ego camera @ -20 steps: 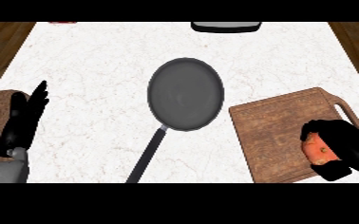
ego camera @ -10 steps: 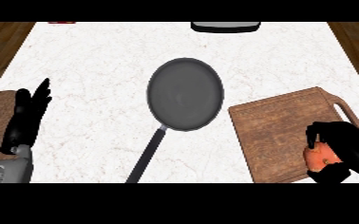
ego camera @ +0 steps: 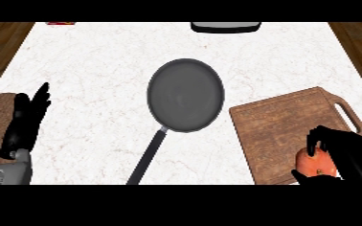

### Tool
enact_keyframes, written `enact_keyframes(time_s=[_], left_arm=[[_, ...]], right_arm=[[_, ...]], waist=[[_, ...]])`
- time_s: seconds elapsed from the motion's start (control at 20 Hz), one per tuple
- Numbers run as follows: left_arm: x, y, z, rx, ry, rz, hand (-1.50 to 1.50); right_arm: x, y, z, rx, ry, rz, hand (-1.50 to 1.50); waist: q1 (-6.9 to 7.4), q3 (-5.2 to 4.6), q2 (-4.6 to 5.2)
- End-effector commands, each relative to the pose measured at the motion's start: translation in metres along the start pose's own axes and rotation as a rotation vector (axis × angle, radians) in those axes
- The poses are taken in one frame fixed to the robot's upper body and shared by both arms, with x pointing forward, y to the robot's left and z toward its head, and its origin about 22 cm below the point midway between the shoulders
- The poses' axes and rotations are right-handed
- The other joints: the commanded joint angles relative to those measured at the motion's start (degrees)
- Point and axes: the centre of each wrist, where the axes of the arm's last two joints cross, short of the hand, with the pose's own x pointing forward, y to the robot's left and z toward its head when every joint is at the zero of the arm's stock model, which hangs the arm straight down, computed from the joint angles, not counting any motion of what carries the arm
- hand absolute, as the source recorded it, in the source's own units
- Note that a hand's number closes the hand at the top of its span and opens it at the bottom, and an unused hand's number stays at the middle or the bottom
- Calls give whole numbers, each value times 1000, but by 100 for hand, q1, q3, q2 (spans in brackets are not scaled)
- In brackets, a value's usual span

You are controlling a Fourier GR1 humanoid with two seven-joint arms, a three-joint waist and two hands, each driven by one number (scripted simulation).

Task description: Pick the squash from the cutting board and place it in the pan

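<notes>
Head view: the right hand (ego camera: pixel 345 154) has its fingers (ego camera: pixel 320 135) curled round the orange squash (ego camera: pixel 316 163) over the board's (ego camera: pixel 283 129) near corner. The pan (ego camera: pixel 185 95) sits apart, leftward on the surface (ego camera: pixel 92 62). The left hand (ego camera: pixel 25 122) rests open.

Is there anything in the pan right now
Empty. The pan shows only its bare dark base; the squash is over at the cutting board, with the right hand curled round it.
</notes>
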Motion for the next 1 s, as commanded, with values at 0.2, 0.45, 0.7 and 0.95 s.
enact_keyframes(time_s=[0.2, 0.45, 0.7, 0.95], left_arm=[[18, 0, -5, 1, -7, -6, 0], [10, 10, 4, 11, -15, -8, 0], [1, 0, -9, -23, -24, -1, 0], [21, -7, -8, -29, -34, -5, 0]], right_arm=[[49, -33, 14, -325, -178, -137, 150], [80, -47, 6, -326, -208, -206, 150], [127, -30, -45, -310, -206, -299, 150], [163, -31, -89, -265, -158, -408, 150]], waist=[[37, 1, 11], [82, 0, 15], [115, 0, 35], [175, 3, 38]])
